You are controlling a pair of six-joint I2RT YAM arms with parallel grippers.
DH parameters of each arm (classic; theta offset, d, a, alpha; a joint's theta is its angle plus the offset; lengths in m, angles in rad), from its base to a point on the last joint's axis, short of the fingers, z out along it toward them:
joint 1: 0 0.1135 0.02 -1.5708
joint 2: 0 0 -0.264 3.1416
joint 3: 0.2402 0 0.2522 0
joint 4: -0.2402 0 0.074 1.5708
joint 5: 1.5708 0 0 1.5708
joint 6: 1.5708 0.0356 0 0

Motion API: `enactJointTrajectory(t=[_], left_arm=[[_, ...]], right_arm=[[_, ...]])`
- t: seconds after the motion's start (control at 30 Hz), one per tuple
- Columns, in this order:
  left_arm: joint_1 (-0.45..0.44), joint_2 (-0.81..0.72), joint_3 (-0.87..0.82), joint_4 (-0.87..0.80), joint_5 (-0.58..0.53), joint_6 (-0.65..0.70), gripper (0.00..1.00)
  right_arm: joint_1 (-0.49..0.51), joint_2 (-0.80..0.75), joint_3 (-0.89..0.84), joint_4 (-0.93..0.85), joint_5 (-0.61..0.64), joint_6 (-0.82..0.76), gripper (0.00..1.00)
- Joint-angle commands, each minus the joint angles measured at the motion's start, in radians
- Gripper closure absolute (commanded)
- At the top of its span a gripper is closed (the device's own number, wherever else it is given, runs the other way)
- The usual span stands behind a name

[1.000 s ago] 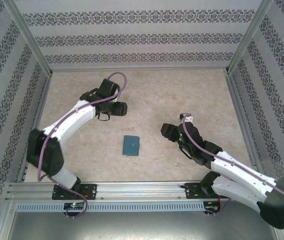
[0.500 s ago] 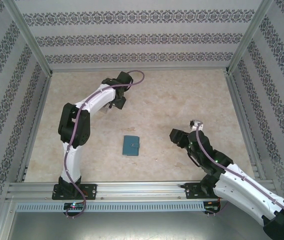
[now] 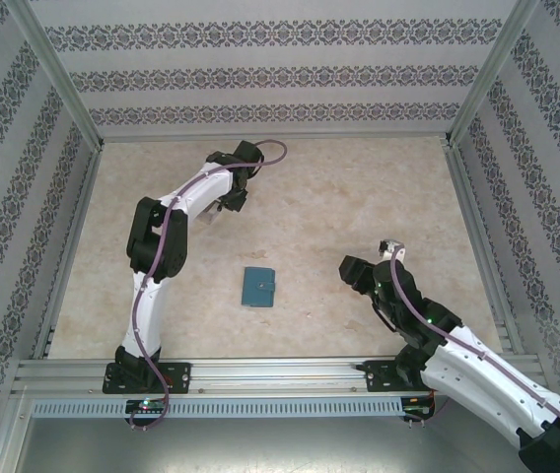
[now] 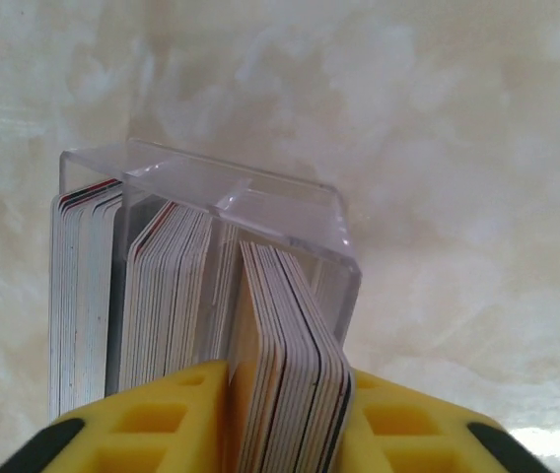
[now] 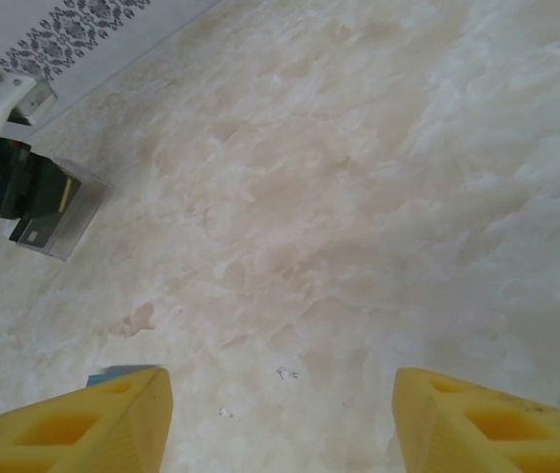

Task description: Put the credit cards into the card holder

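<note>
Step in hand, as we read it: draw cards out of the box, to go into the holder.

Left gripper (image 4: 285,434) sits over the clear box (image 4: 260,197), a little left of centre on the table (image 3: 379,187). Its jaws are pressed on a sheaf of cards (image 4: 285,335) in the right-hand compartment, one yellow finger on each face. The sheaf is several cards thick, not one. The compartments to its left hold more cards, standing on edge, a few with red or dark rims.

Holder (image 3: 257,287) lies flat and folded shut near the front of the table, between the two arms and well apart from the box. We see no card in it, so we judge the task barely begun.

Right gripper (image 5: 280,394) hovers over bare table to the right of the holder, near it. Its jaws are wide apart with nothing between them.

Notes for doing the pull well:
- Lift straight up along the plane of the cards. A tilt would likely wedge them against the divider or the box wall.
- The box looks light and may ride up with the sheaf. Rise slowly and watch its base.
- The inner cards are held by friction alone, so the squeeze must be firm and even.
- A sheaf this thick may not suit a slim holder. We judge a thinner pick safer.
- The holder needs opening first, and the right gripper is the nearer one for that.
</note>
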Motion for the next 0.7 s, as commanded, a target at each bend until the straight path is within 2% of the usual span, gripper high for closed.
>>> enactJointTrajectory(t=[0.0, 0.2, 0.33, 0.4, 0.53, 0.67], left_arm=[[-0.033, -0.01, -0.011, -0.048, 0.061, 0.011, 0.78], [-0.152, -0.028, -0.026, 0.013, 0.053, 0.119, 0.82], [-0.254, -0.029, -0.041, 0.087, 0.114, 0.213, 0.82], [-0.304, -0.027, -0.061, 0.138, 0.125, 0.281, 0.82], [-0.349, -0.067, -0.106, 0.162, 0.256, 0.35, 0.7], [-0.354, -0.206, -0.296, 0.28, 0.313, 0.387, 0.59]], right_arm=[[-0.012, 0.018, 0.03, 0.01, 0.016, 0.016, 0.39], [-0.017, 0.029, 0.034, 0.014, 0.009, 0.025, 0.39], [-0.03, 0.0, 0.07, -0.061, 0.136, -0.108, 0.35], [-0.077, -0.01, 0.077, -0.096, 0.175, -0.123, 0.32], [-0.243, -0.009, 0.081, -0.091, 0.008, -0.132, 0.32], [-0.371, 0.017, 0.086, -0.054, -0.127, -0.144, 0.29]])
